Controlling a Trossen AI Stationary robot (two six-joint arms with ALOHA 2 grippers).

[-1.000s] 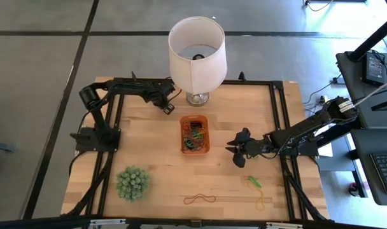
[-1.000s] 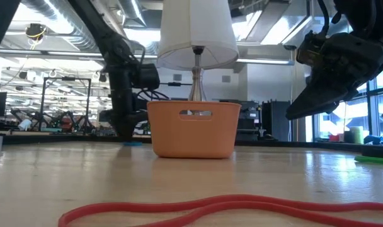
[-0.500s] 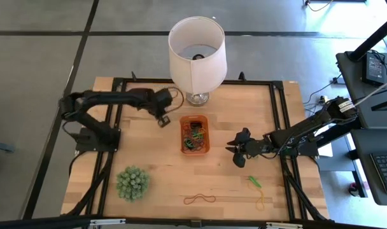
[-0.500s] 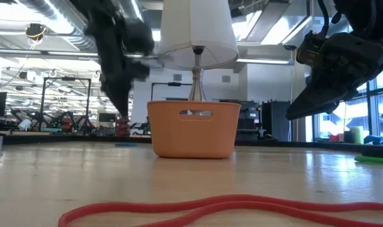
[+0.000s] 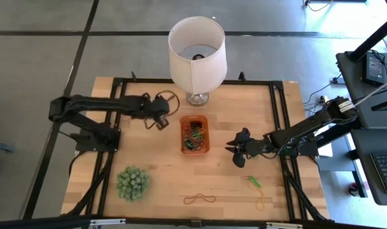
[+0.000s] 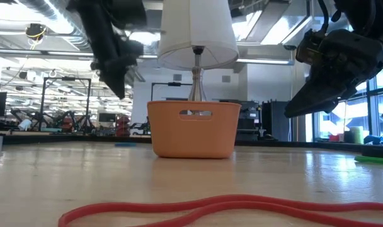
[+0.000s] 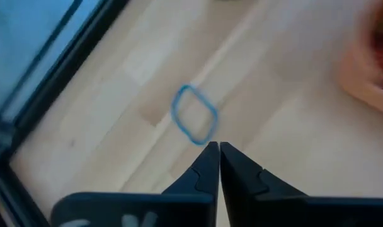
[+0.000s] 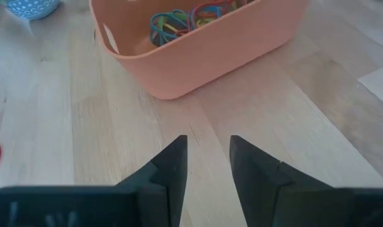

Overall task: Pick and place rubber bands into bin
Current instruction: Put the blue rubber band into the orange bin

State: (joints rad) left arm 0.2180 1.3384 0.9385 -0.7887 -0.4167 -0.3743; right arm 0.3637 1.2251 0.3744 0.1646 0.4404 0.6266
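The orange bin [image 5: 194, 134] stands mid-table with several coloured rubber bands inside [image 8: 179, 19]. My left gripper [image 5: 160, 121] is shut and raised above the table to the bin's left. In its wrist view a blue rubber band [image 7: 194, 115] lies flat on the wood just beyond the shut fingertips [image 7: 215, 146], and nothing shows between them. My right gripper [image 5: 235, 152] waits open to the bin's right, facing the bin's wall [image 8: 198, 57]. A red-brown band [image 5: 200, 198], a green band [image 5: 254, 182] and a yellow band [image 5: 260, 202] lie near the front edge.
A white lamp [image 5: 196, 54] stands at the far edge behind the bin. A spiky green ball plant [image 5: 132, 183] sits at the near left. Bare wood lies between the bin and the bands near the front edge. A black frame [image 5: 276, 114] borders the table.
My left gripper has lifted from the table surface beside the lamp's base and drawn a little toward the near edge, tipping steeper as the arm folded back. The blue band stays on the table.
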